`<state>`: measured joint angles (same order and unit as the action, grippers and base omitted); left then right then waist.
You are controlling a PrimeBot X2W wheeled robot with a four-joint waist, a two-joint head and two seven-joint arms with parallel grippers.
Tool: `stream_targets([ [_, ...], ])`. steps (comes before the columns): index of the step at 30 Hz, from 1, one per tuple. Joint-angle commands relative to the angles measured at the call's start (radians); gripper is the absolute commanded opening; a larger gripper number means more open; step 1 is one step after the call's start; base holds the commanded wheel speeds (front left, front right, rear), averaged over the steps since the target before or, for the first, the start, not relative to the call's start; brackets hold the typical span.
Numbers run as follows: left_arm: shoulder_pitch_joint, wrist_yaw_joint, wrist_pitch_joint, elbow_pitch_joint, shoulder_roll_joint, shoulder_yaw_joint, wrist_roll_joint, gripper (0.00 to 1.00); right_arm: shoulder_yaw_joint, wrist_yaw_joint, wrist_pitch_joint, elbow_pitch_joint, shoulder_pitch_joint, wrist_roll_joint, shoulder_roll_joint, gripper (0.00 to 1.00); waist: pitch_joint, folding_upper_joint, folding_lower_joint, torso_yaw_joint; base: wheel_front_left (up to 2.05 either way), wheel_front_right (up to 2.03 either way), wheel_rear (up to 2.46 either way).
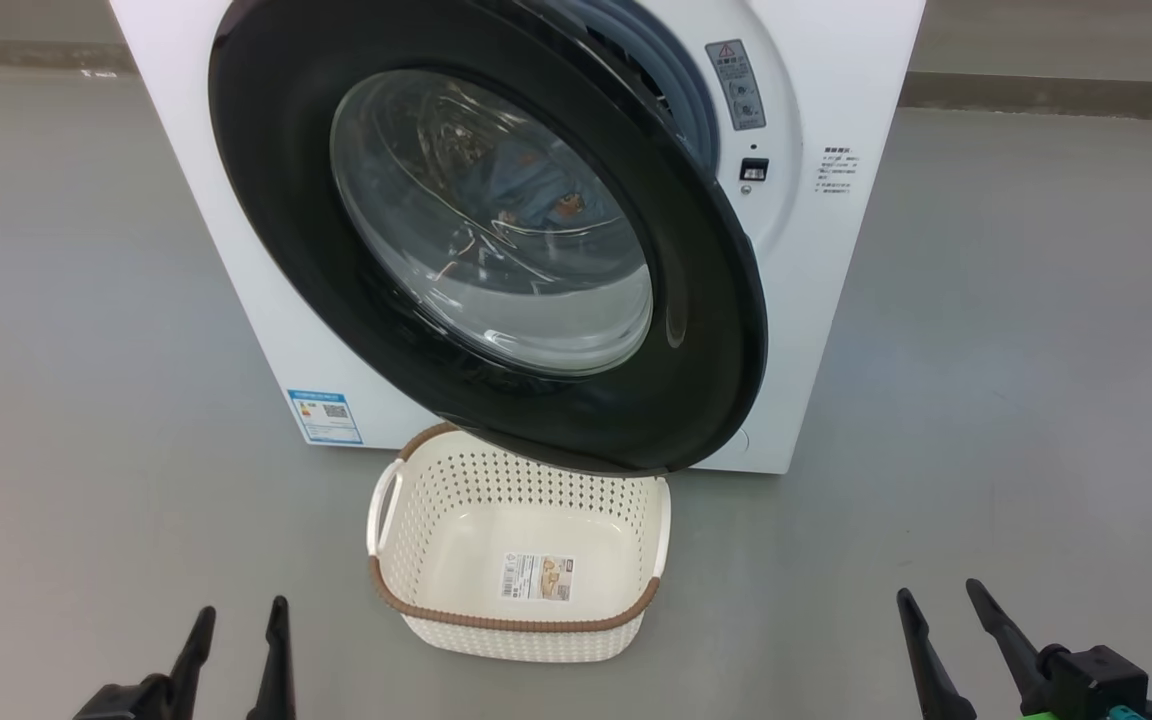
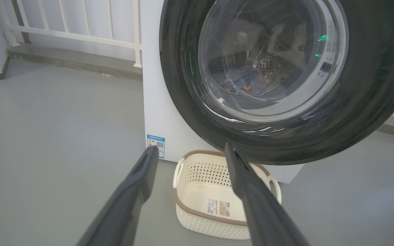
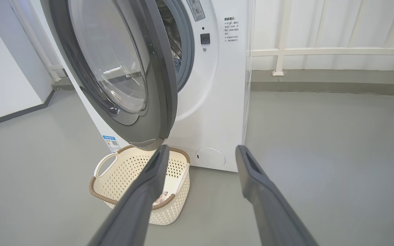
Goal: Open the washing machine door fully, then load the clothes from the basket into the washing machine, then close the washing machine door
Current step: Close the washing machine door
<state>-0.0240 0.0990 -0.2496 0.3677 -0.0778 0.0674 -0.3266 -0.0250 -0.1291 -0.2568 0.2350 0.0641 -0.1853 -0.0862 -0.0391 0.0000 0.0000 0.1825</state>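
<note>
The washing machine door (image 1: 486, 230) hangs partly open, up and ahead of both sets of jaws, with its loose edge swung out on the right jaws' side. Through its glass you can see the clothes (image 1: 536, 195) lying inside the drum, so I think only the closing is left. The basket (image 1: 496, 490) is empty and sits on the floor (image 1: 986, 400) ahead of the jaws, between the two sets, just under the low edge of the door. The left jaws and the right jaws are both wide open, hold nothing, and hang low, well back from the washing machine (image 1: 836, 300). Here is what could go wrong. A soft push may not make the door click into the latch hole (image 1: 754, 169), and it could swing back out. A push on the round, shiny glass could make the fingers slide off. Jaws that come in too low could bump the basket. I cannot tell if any cloth lies near the rubber ring, where it could get pinched.
</note>
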Motion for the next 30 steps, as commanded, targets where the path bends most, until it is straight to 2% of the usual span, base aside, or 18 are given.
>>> stream_targets([
  [1,-0.017,0.009,-0.012,-0.023,-0.004,-0.037,0.014,1.0,0.013,-0.002,-0.005,-0.019,-0.029,0.011,-0.008,1.0,0.003,0.0,0.0,-0.001,0.0,0.0,0.0],
  [5,-0.018,0.017,-0.012,-0.023,0.003,-0.046,0.024,1.0,0.002,-0.002,-0.005,-0.012,-0.03,0.011,-0.004,1.0,0.008,0.0,0.0,-0.003,0.0,0.0,0.0],
  [6,-0.018,0.018,-0.012,-0.022,0.005,-0.046,0.026,1.0,-0.002,-0.002,-0.005,-0.007,-0.03,0.011,-0.002,0.93,0.009,0.0,0.0,-0.003,0.0,0.0,0.0],
  [7,-0.018,0.02,-0.012,-0.02,0.006,-0.048,0.029,1.0,-0.005,-0.002,-0.005,-0.001,-0.03,0.011,-0.001,0.5,0.01,0.0,0.0,-0.004,0.0,0.0,0.0],
  [8,-0.018,0.021,-0.012,-0.019,0.008,-0.049,0.03,1.0,-0.008,-0.002,-0.005,0.002,-0.031,0.011,0.001,0.32,0.011,0.0,0.0,-0.005,0.0,0.0,0.0],
  [9,-0.017,0.022,-0.012,-0.018,0.009,-0.05,0.032,1.0,-0.01,-0.002,-0.005,0.007,-0.033,0.01,0.002,0.0,0.011,0.0,0.0,-0.005,0.0,0.0,0.0],
  [15,-0.015,0.026,-0.012,-0.016,0.014,-0.054,0.04,1.0,-0.012,-0.002,-0.005,0.031,-0.043,0.0,0.005,0.0,0.014,0.0,0.0,-0.009,0.0,0.0,0.0],
  [22,-0.014,0.029,-0.012,-0.029,0.021,-0.053,0.045,1.0,-0.06,-0.002,-0.005,0.063,-0.092,-0.019,0.006,0.0,0.025,0.0,0.0,-0.008,0.0,0.0,0.0],
  [26,-0.013,0.03,-0.012,-0.043,0.023,-0.055,0.044,1.0,-0.096,-0.002,-0.005,0.027,-0.162,-0.026,0.006,0.0,0.037,0.0,0.0,-0.008,0.0,0.0,0.0],
  [30,-0.012,0.03,-0.012,-0.05,0.025,-0.057,0.042,1.0,-0.114,-0.002,-0.005,-0.073,-0.248,-0.044,0.012,0.0,0.051,0.0,0.0,-0.003,0.0,0.0,0.0],
])
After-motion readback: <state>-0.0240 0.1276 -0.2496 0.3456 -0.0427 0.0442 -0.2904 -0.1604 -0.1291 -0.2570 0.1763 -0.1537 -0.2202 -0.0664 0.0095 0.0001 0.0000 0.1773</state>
